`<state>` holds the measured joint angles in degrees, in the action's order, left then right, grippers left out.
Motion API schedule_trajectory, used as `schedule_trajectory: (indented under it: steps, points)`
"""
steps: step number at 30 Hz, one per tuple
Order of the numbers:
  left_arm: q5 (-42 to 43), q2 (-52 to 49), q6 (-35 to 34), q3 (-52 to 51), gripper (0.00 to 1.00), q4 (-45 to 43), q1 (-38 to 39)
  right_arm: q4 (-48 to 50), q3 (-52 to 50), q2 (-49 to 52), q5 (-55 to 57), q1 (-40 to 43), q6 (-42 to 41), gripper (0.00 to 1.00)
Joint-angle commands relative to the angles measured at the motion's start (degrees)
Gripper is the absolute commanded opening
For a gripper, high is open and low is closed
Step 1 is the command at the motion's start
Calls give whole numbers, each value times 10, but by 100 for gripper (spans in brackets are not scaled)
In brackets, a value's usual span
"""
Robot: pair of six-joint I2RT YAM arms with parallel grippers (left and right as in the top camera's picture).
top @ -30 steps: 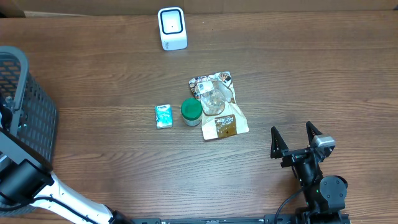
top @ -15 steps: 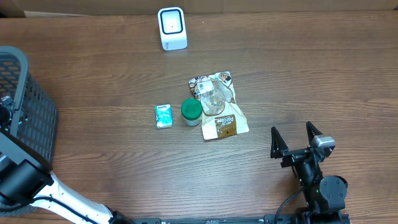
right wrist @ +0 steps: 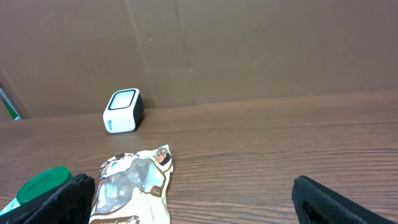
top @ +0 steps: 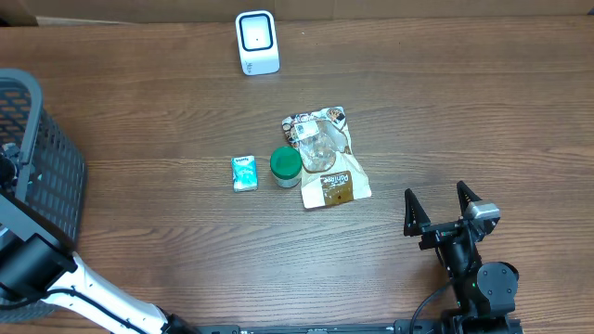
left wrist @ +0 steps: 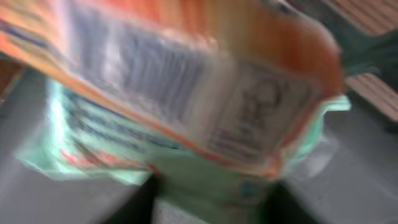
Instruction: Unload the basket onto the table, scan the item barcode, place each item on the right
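In the left wrist view a blurred orange and green packet point(left wrist: 186, 93) with a barcode fills the frame. Its green lower edge runs down between the dark fingers of my left gripper point(left wrist: 211, 199), which is closing on it. Overhead, the left arm point(top: 32, 264) reaches to the basket point(top: 42, 167) at the left edge, and its gripper is hidden there. The white scanner point(top: 257, 42) stands at the back of the table and also shows as the scanner point(right wrist: 123, 111) in the right wrist view. My right gripper point(top: 444, 209) rests open at the front right, and nothing lies between the fingers of this right gripper point(right wrist: 196, 202).
Mid-table lie a small teal packet point(top: 243, 173), a green-lidded jar point(top: 286, 167) and a white and brown snack pouch point(top: 325, 160). The pouch point(right wrist: 134, 183) lies ahead and left of the right gripper. A brown cardboard wall point(right wrist: 249, 50) closes the back.
The left arm by the basket has shifted slightly. The right arm and the items on the table have not moved.
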<state>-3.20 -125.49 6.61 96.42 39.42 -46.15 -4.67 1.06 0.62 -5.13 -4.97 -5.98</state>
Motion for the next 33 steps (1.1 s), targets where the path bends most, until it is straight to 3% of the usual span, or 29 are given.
schedule_trajectory:
  steps: [1, 6, 13, 17, 25, 26, 29, 31, 33]
  points:
    - [-2, -50, 16, -11, 4, 19, 1, 3, -6, -5, 1, -1, -2, 100]
    - [-3, -48, 11, -5, 4, 75, 1, 3, -6, -5, 1, -1, -2, 100]
    - [-4, 17, -133, 11, 4, 163, 0, 3, -6, -5, 1, -1, -2, 100]
    - [-4, 79, -170, 19, 4, 185, 1, 3, -6, -5, 1, -1, -2, 100]
    - [-32, 135, -141, 19, 4, 201, 1, 3, -6, -5, 1, -1, -2, 100]
    - [-32, 130, -125, 19, 8, 193, 1, 3, -6, -5, 1, -1, -2, 100]
    - [-32, 117, -100, 17, 42, 162, 1, 3, -6, -5, 1, -1, -2, 100]
    - [-32, 101, -70, 16, 51, 136, 1, 3, -6, -5, 1, -1, -2, 100]
    - [-32, 85, -45, 16, 52, 122, 1, 3, -6, -5, 1, -1, -2, 100]
